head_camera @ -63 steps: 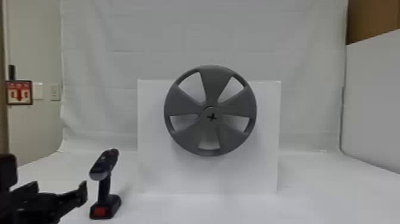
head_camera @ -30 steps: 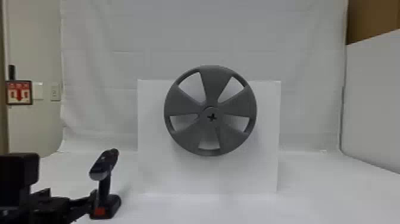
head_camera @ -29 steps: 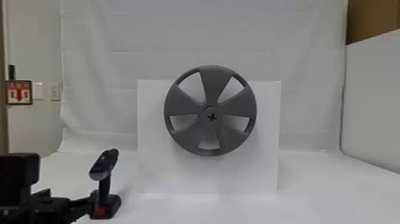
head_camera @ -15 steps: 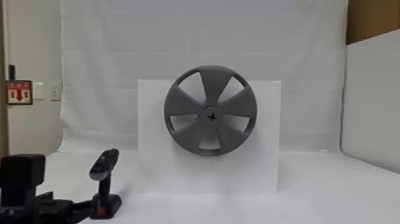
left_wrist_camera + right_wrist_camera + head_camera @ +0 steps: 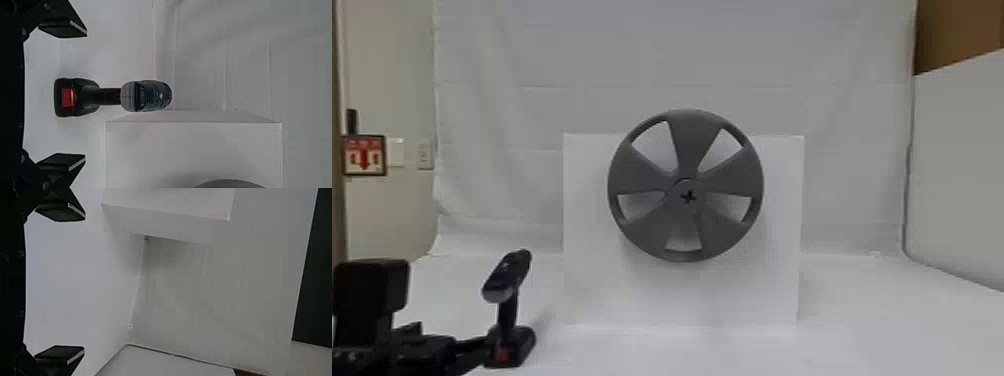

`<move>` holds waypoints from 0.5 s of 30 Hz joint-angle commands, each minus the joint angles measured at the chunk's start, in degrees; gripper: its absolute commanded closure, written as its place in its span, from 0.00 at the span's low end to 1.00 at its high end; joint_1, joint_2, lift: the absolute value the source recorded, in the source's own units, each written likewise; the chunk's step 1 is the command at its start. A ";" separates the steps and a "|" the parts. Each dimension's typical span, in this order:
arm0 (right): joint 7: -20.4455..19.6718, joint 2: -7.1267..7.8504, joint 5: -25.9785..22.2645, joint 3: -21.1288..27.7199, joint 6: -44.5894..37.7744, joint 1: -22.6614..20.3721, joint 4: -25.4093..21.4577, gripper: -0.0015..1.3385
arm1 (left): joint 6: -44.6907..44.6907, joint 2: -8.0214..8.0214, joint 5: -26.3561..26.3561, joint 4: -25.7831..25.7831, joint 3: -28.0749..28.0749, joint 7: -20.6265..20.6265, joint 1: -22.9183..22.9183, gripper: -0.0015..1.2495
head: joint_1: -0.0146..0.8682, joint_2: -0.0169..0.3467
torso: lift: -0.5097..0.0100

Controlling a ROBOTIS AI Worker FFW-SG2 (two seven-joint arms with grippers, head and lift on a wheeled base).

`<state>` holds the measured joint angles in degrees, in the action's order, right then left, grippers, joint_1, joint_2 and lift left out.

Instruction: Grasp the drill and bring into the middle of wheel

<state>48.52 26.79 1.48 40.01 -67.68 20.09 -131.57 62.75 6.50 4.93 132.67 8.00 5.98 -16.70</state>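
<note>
Black drill (image 5: 150, 96) | standing upright | red patch (image 5: 67, 97) on base (image 5: 87, 98)

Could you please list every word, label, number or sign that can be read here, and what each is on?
No words or numbers can be read.
Sign on the wall, far left in the head view: a red arrow pointing down; the characters above it are too blurred to read.
Drill: small light and red marks on its body, too small to read.
</note>
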 commanded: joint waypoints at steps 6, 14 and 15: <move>0.00 0.10 0.19 -0.73 -0.26 0.04 0.09 0.08 | 0.00 0.09 0.17 -0.04 -0.17 0.00 -0.09 0.13 | 0.08 0.13 | 0.21; 0.00 0.28 0.28 -1.34 -0.34 0.21 0.35 0.08 | 0.00 0.00 -0.01 -0.22 -0.26 0.00 -0.44 0.13 | 0.08 0.13 | 0.21; 0.00 0.28 0.28 -1.43 -0.34 0.21 0.44 0.08 | 0.00 0.00 -0.01 -0.48 -0.44 0.00 -0.61 0.13 | 0.08 0.13 | 0.21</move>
<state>48.52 27.06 1.72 38.90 -68.01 20.20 -131.32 62.75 6.58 5.00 132.58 7.79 5.98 -16.91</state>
